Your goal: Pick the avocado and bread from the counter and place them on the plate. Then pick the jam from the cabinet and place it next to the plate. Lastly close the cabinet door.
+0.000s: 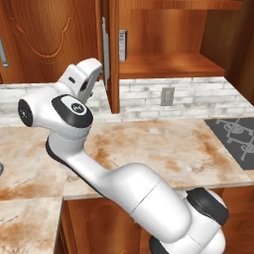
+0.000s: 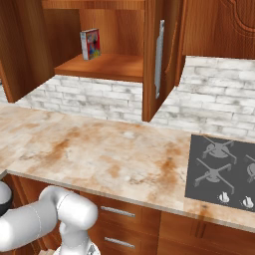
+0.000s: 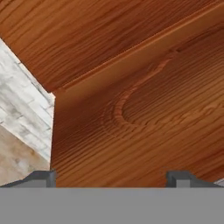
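Gripper spread wide, grasping nothing, facing cabinet door at close range. Door swung open, edge-on above counter. Jam upright on shelf, left of door.

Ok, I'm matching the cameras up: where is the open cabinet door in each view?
Left base view: cabinet door edge-on, top centre-left.
Right base view: top, right of centre.
Hand view: likely the carved wood face across the middle.
Shared landmark: white brick wall below it.
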